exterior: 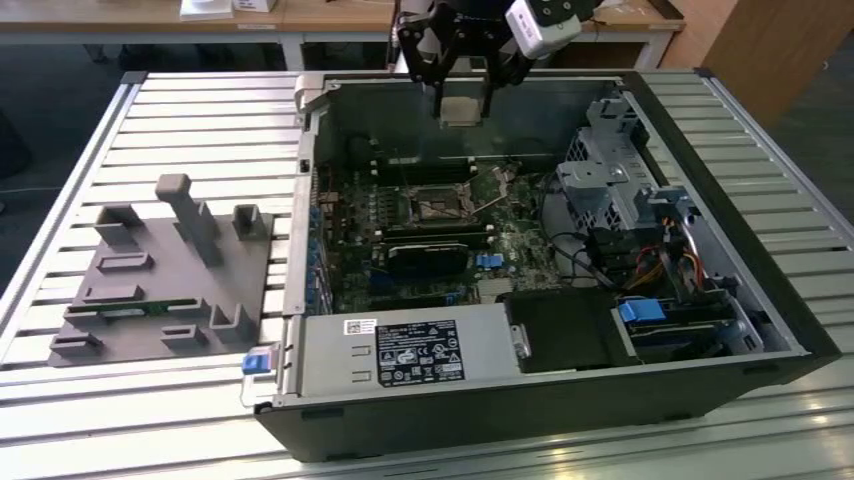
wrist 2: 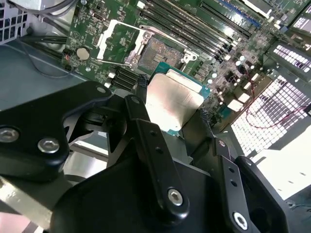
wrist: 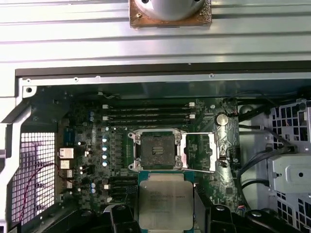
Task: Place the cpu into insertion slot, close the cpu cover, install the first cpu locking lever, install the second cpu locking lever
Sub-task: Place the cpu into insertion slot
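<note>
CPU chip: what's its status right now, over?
Gripper shut on the cpu, not yet in the insertion slot. Slot empty, cpu cover swung open. Nothing blocking it.

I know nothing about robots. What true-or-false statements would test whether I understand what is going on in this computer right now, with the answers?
1. The hand is shut on the cpu. True.
2. The cpu sits in the insertion slot. False: the hand holds it in the air above the board, and the slot is empty.
3. The cpu cover is swung open beside the slot. True.
4. The computer case is closed up. False: its side is off, and the green board inside shows.
</note>
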Robot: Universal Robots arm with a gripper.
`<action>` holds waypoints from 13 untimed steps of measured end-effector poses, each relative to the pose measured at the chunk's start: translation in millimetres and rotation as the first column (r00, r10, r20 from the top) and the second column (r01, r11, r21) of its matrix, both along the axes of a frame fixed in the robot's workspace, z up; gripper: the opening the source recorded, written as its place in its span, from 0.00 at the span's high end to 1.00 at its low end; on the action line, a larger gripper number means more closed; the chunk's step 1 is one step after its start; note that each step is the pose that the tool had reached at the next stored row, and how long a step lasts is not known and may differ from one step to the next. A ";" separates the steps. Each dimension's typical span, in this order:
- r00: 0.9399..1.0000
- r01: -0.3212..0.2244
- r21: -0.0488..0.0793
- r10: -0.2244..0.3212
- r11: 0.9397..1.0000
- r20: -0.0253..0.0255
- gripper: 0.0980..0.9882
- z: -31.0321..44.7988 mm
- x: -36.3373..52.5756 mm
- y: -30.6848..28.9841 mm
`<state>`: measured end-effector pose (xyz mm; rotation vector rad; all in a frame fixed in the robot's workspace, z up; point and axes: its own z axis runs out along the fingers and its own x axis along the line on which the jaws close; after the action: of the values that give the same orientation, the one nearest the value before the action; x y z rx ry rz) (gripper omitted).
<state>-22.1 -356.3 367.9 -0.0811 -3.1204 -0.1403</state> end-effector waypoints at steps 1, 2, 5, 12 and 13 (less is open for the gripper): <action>1.000 0.009 0.000 -0.009 1.000 0.000 0.51 0.0 0.0 0.0; 1.000 0.019 0.000 -0.019 1.000 0.000 0.51 0.0 0.0 0.0; 0.998 0.066 0.000 -0.066 0.998 0.000 0.51 -0.2 0.0 0.0; 0.989 0.151 0.000 -0.151 0.989 0.000 0.51 -0.3 0.0 0.0; 0.988 0.154 0.000 -0.154 0.988 0.000 0.51 -0.3 0.0 0.0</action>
<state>-22.1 -356.3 367.6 -0.3233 -3.1116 -0.1420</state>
